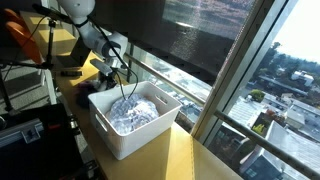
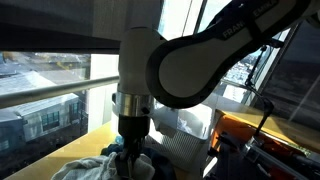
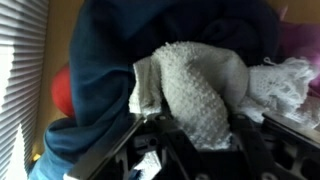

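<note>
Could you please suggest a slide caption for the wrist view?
Gripper lowered around a white knitted cloth that lies against a dark blue garment.

A pale wooden bench (image 1: 190, 155) runs beside the window in an exterior view, from the middle left of the frame down to the lower centre. Directly on it, at centre frame, stands a white plastic basket (image 1: 105, 125) (rectangular, one corner turned toward the camera).

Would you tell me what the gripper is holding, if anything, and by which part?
The gripper straddles a bunched fold of the cream knitted cloth; whether it grips it cannot be told.
</note>
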Action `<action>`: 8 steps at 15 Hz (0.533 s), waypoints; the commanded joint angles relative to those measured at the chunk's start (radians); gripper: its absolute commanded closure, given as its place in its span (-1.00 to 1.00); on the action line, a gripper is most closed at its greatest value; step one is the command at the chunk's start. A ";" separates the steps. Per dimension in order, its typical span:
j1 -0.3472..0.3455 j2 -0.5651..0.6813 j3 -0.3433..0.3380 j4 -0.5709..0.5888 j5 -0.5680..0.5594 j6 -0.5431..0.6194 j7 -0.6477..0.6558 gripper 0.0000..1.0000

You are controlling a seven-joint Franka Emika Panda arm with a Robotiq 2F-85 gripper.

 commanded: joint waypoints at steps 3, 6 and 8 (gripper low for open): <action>-0.030 -0.167 0.008 0.018 0.059 -0.124 -0.020 0.97; -0.045 -0.278 -0.013 0.017 0.043 -0.101 -0.030 0.94; -0.069 -0.346 -0.035 0.030 0.042 -0.103 -0.024 0.91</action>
